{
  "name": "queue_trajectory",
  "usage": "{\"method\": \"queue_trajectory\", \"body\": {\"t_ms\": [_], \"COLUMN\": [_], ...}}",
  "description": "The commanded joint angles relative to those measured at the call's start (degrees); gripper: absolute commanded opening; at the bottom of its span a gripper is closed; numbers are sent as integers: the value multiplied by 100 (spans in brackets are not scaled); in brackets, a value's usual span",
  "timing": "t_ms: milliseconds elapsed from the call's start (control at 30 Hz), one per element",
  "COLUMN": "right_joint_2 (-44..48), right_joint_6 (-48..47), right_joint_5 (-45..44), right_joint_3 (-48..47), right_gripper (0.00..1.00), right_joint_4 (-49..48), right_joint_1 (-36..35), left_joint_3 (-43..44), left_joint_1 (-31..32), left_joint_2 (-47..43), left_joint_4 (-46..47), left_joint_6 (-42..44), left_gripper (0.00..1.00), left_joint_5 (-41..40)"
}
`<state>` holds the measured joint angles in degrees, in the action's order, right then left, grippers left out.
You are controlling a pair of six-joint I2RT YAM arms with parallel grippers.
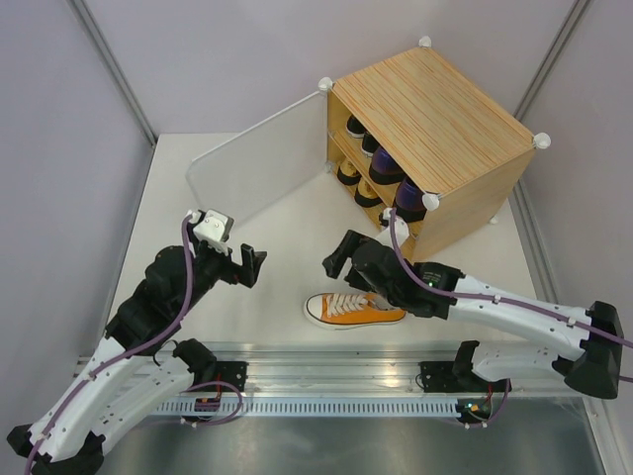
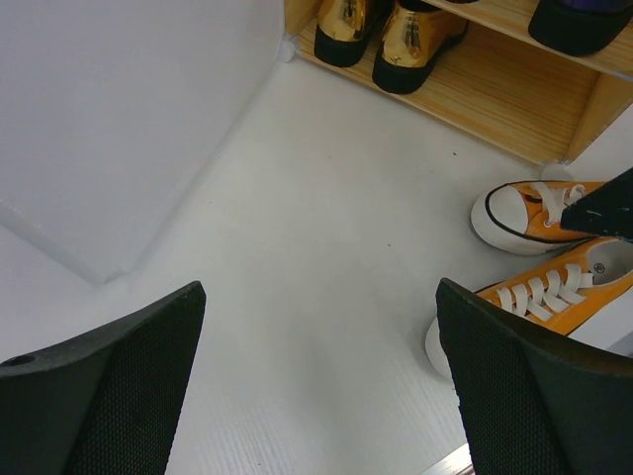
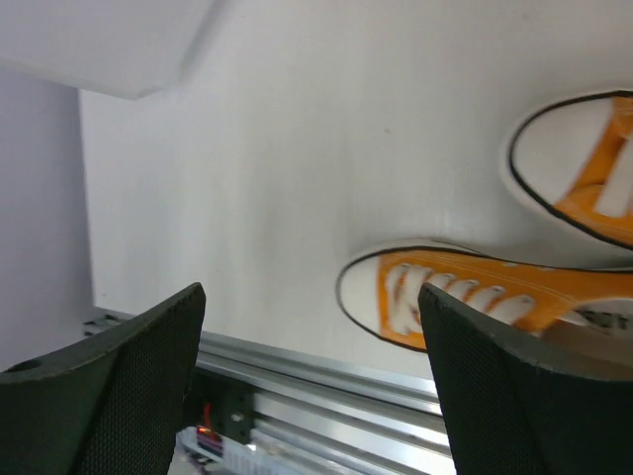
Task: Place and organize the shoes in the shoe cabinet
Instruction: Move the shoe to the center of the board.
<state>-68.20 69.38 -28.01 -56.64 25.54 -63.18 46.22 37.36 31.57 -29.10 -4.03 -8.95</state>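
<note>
This is looking like a robotics lab test cell: a left arm [image 1: 138,317] and a right arm [image 1: 514,302], both cabled, are sitting bolted to an aluminium rail [image 1: 336,361] along the bottom of the frame, while plain pale panel walls [image 1: 59,119] on metal struts [image 1: 114,69] are enclosing a white desk [image 1: 267,322].

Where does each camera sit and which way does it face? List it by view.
Top external: above and behind the robot, looking down at the shoe cabinet, its open door and one orange sneaker; both arms show, left gripper and right gripper.
Left wrist: on the left arm, facing the cabinet's bottom shelf and gold pumps; its fingers show.
Right wrist: on the right arm, facing the white desk top and orange sneakers; its fingers show.
Shared: both wrist views show both orange sneakers.
</note>
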Motion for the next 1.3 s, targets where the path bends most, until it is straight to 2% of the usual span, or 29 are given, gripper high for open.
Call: {"method": "queue_trajectory", "body": {"t_ms": [0, 100, 333, 567, 767, 900, 1000, 1100, 1200, 1233, 1267], "right_joint_2": [342, 474, 63, -334, -360, -360, -456, -483, -501, -518, -545], "right_joint_6": [-468, -741, -1629, -2095, -2324, -2649, -2790, -2939, -3045, -3045, -3071], "right_joint_5": [-179, -169, -1108, -1549, -1436, -594, -268, 84, 234, 304, 340], "right_joint_3": [416, 803, 1067, 1375, 1831, 2192, 2307, 2246, 2070, 1965, 1912], "right_gripper": [91, 91, 91, 93, 98, 98, 94, 86, 73, 63, 58], "right_joint_4": [1310, 1322, 901, 259, -329, -1277, -1604, -1736, -1719, -1710, -1702], "right_joint_1": [-45, -317, -1187, -1267, -1232, -1179, -1170, -1170, -1170, -1171, -1162], "left_joint_3": [-16, -16, -25, -34, -34, -42, -34, -34, -25, -25, -25], "left_joint_1": [8, 8, 8, 8, 8, 8, 8, 8, 8, 8, 8], "left_joint_2": [-55, -46, -2, 33, 51, 59, 68, 33, 42, 51, 51], "left_joint_4": [54, 63, 54, 54, 54, 54, 54, 54, 63, 54, 54], "left_joint_6": [78, 78, 104, 113, 113, 113, 113, 113, 113, 113, 113], "left_gripper": [100, 99, 99, 100, 100, 100, 99, 99, 99, 100, 99], "left_joint_5": [7, 51, 86, 95, 113, 148, 166, 165, 192, 218, 227]}}
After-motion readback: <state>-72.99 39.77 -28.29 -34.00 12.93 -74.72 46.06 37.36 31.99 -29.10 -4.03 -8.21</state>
